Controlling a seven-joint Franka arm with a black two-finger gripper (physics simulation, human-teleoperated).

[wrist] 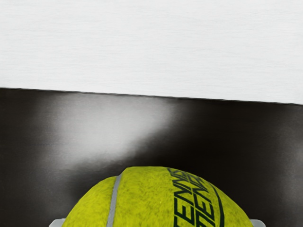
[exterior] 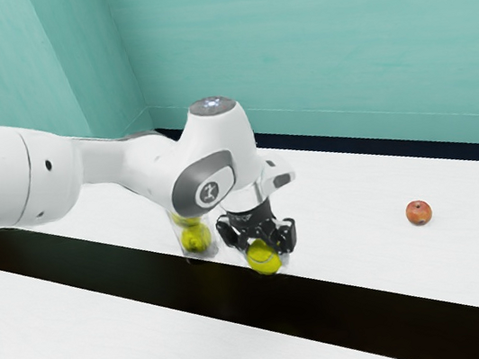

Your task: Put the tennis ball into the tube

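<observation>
Three balls (exterior: 264,258), one tube (exterior: 201,256), one fruit (exterior: 419,213)

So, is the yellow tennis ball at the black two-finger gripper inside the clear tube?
No, the ball is held in the gripper, off to the exterior view's right of the tube.

Round red-and-orange fruit (exterior: 419,212), resting on the white table (exterior: 352,198) toward the exterior view's right. A glossy dark band (exterior: 333,310) crosses between white surfaces; in the wrist view it bears a pale, blurred patch (wrist: 109,127). Behind the table, a narrow dark strip (exterior: 380,146) borders teal walls (exterior: 309,41) with faint horizontal streaks.
</observation>
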